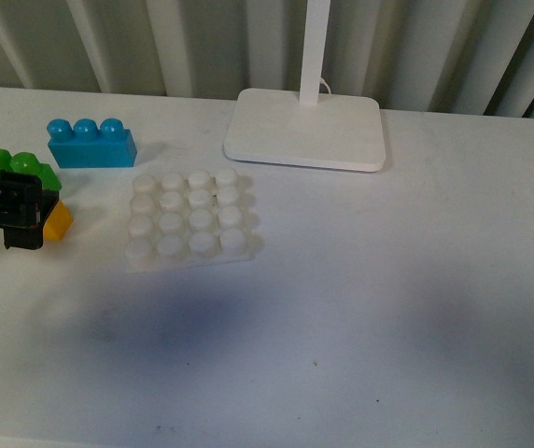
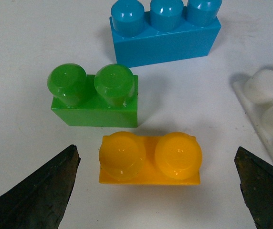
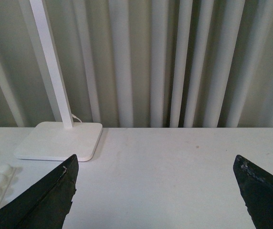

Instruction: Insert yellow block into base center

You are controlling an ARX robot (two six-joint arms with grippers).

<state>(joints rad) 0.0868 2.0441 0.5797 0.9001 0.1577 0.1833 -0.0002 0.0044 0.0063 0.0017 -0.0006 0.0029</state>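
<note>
Left gripper (image 1: 21, 210): jaws apart, straddling small yellow-orange two-stud plastic brick (image 2: 150, 160) on desk (image 1: 388, 308), front view's left edge | Base: white studded square plate (image 1: 190, 217), centre-left | Tip: close squarely on brick ends, clear of green two-stud brick (image 2: 94, 98).

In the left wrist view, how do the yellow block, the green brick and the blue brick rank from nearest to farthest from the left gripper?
1. yellow block, in the gap of the open left gripper.
2. green brick, just beyond the yellow one.
3. blue brick, farthest, past the green one.
</note>
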